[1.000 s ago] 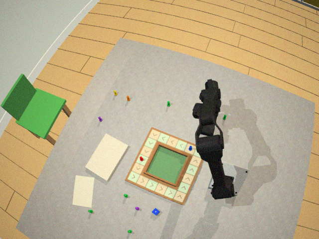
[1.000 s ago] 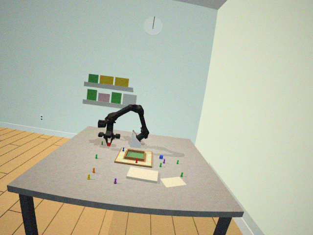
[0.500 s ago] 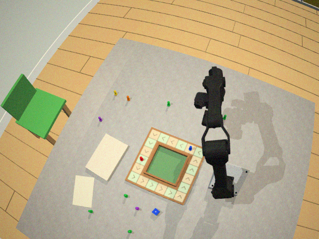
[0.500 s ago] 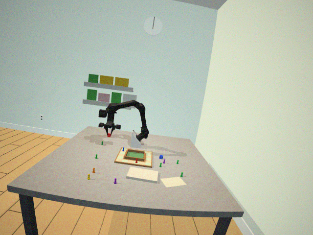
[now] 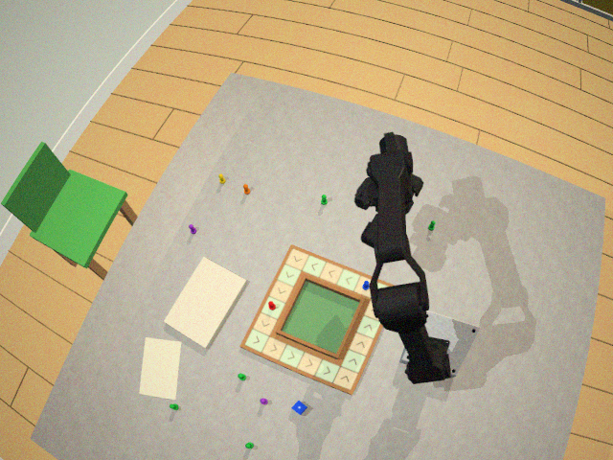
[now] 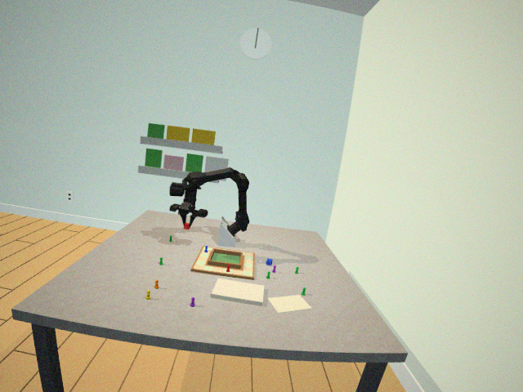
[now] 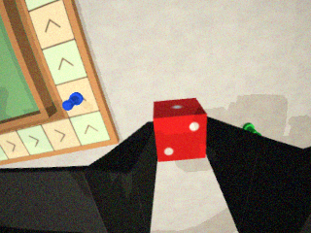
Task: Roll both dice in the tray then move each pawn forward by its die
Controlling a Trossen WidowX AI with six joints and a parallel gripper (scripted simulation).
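Top view: the arm hides the gripper and the red die entirely, and covers the board's near corner. The pips on the blue die are too small to count. Wrist view: the board and tray run off the left edge; a green pawn shows only a sliver behind one finger. The red die's hidden faces cannot be read.
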